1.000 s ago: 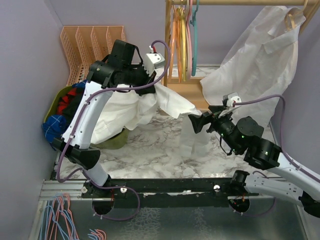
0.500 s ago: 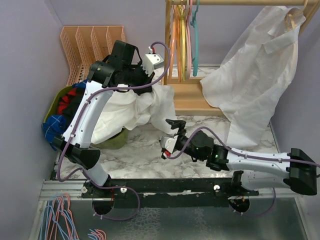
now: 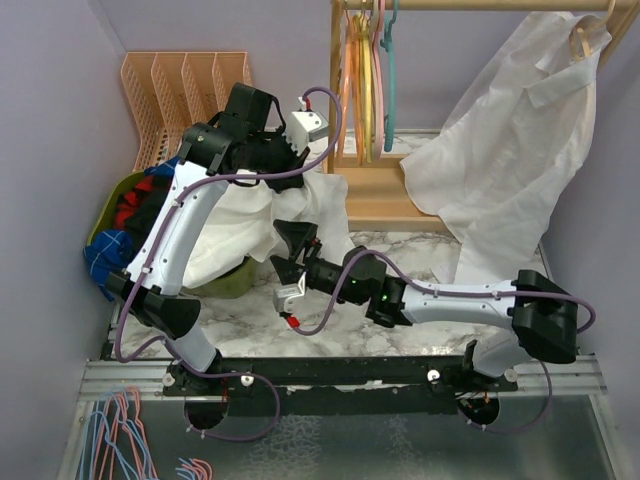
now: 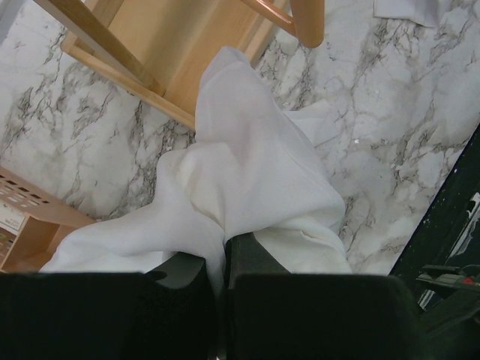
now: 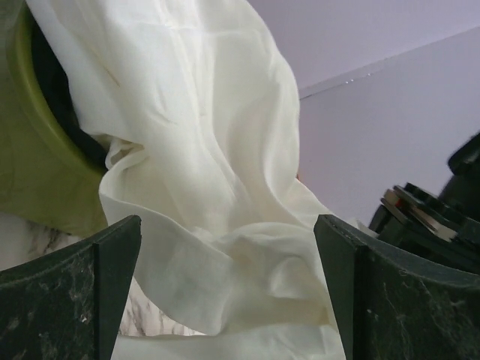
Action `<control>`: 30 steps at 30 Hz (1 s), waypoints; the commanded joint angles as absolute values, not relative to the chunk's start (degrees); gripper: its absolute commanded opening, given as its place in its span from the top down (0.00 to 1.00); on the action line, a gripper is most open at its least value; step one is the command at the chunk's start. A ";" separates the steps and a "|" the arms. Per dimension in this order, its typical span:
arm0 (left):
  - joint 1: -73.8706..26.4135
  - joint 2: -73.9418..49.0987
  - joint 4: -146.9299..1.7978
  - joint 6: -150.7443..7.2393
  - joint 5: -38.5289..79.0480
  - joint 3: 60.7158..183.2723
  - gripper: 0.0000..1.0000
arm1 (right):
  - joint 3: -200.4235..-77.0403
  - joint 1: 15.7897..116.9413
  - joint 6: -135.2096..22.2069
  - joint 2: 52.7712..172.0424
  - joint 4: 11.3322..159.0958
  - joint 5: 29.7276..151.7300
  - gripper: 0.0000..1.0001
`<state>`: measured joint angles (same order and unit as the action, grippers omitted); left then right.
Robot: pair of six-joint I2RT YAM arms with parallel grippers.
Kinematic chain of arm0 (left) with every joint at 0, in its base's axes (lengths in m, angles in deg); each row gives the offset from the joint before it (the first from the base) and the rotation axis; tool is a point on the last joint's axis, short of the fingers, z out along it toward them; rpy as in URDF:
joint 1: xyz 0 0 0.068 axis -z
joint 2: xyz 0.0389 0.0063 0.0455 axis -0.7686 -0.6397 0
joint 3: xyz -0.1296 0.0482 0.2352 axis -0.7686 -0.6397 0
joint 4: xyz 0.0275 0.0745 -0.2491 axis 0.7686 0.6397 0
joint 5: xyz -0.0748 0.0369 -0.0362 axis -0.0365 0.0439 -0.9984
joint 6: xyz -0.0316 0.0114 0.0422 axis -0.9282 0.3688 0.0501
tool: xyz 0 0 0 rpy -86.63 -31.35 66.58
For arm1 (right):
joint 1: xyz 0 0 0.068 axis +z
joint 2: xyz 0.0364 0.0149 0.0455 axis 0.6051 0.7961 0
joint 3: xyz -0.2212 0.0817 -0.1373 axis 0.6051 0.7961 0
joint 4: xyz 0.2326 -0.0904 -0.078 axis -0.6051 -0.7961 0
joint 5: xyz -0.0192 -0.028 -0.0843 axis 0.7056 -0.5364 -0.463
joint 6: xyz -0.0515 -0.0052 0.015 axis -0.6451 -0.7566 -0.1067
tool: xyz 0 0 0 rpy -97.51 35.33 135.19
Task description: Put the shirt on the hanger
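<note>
White thin cloth fills the centre-left of the top view. The shirt (image 3: 245,215) hangs bunched from the left claw (image 3: 308,165), which is clenched on a fold of it. Its long axis slants down-left toward the green basket (image 3: 225,284) on the marble table (image 3: 240,315); which end is the collar I cannot tell. Just below centre, the right claw (image 3: 289,252) faces the cloth with its jaws spread wide, grasping nothing. The teal hanger (image 3: 389,85) hangs upright from the wooden rail (image 3: 470,5) at upper centre, hook up, apart from the shirt.

Marble tbl (image 3: 240,318), wood rack base (image 3: 375,192), green basket (image 3: 222,284), orange organiser (image 3: 175,85)
</note>
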<state>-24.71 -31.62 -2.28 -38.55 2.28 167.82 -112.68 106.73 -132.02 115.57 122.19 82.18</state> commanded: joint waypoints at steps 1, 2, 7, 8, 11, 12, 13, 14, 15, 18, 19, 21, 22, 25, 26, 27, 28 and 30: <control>-24.65 -30.53 -2.70 -37.96 3.49 168.57 1.00 | -115.36 107.26 -135.90 118.95 119.87 84.90 0.00; -24.65 -30.55 -2.68 -37.87 3.74 168.58 1.00 | -115.42 107.40 -135.80 118.72 118.85 84.67 0.00; -24.65 -30.13 -2.57 -38.18 3.65 168.34 1.00 | -115.27 107.55 -133.40 114.17 110.53 83.50 0.00; -24.65 -29.91 -2.53 -38.19 3.21 168.31 1.00 | -114.67 107.55 -133.87 113.19 109.67 82.79 0.00; -24.65 -29.53 -2.02 -38.03 2.37 168.20 1.00 | -112.29 107.55 -137.30 113.51 112.44 78.84 0.00; -24.63 -29.38 -1.95 -37.98 2.19 167.95 1.00 | -112.26 107.55 -138.90 114.46 113.23 77.90 0.00; -24.64 -29.31 -1.87 -38.01 2.06 167.71 1.00 | -112.76 107.51 -140.49 115.75 114.08 76.70 0.00; -24.64 -29.35 -1.76 -38.08 2.06 167.60 1.00 | -113.16 107.51 -141.81 117.39 116.03 75.75 0.00; -24.61 -29.32 -1.61 -38.17 2.00 167.59 1.00 | -113.58 107.47 -143.13 119.11 118.89 75.17 0.00; -24.56 -29.07 -1.25 -38.04 2.02 167.84 1.00 | -116.47 107.31 -147.36 124.60 119.70 73.45 0.01; -24.56 -28.94 -1.18 -37.96 2.02 167.96 1.00 | -117.34 107.25 -148.38 126.21 119.51 72.79 0.01; -24.56 -28.68 -0.97 -37.79 2.14 167.96 1.00 | -118.07 107.05 -150.22 128.45 120.26 71.72 0.01; -24.51 -28.42 -0.90 -37.70 2.14 167.69 1.00 | -118.31 107.03 -150.87 129.09 120.71 71.35 0.01; -24.49 -27.70 -0.95 -37.48 2.07 166.36 1.00 | -118.86 106.86 -153.28 130.50 123.50 70.73 0.02; -24.47 -27.52 -0.90 -37.37 1.96 165.96 1.00 | -118.87 106.85 -154.48 130.93 126.18 70.53 0.04; -24.47 -27.43 -0.74 -37.20 1.69 165.50 1.00 | -118.97 106.85 -155.91 131.32 128.76 70.21 0.05; -24.41 -27.30 -0.42 -36.97 1.45 165.40 1.00 | -119.11 106.83 -157.14 131.72 131.46 69.94 0.08; -24.26 -27.29 0.34 -36.68 1.10 165.25 1.00 | -119.30 106.92 -159.40 131.96 138.21 69.83 0.23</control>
<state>-24.64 -29.15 -1.36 -37.93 2.63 165.59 -116.77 106.97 -151.83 131.03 121.93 72.21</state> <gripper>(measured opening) 0.030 0.907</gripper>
